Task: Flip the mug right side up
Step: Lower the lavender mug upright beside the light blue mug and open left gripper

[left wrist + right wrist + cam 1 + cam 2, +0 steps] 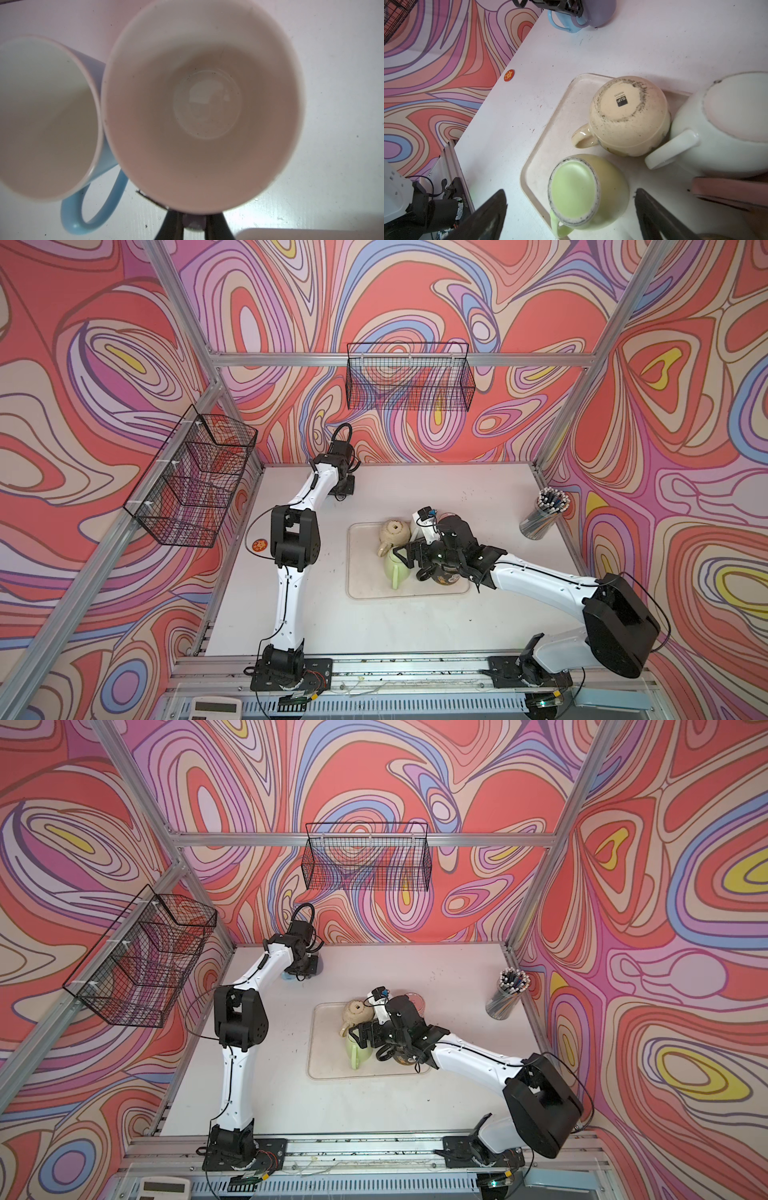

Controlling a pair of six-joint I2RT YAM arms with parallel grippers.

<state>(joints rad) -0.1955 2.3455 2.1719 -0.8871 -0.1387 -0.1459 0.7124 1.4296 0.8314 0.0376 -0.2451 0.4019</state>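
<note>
The right gripper (570, 193) is held wide open and empty; the upside-down green mug (583, 187) is seen just beneath, between its jaws, on the tray (558, 145). The upright lilac mug (203, 108) is gripped at its handle by the closed left gripper (193, 223).

You're in a robot lab cell: silver aluminium-profile frame (291, 359), swirly pink-and-purple printed backdrop walls (83, 448), bare white tabletop (395, 622), black wire-mesh baskets (409, 377) hung on it, two white-and-black robot arms (286, 597) bolted to a metal front rail (415, 668).
</note>
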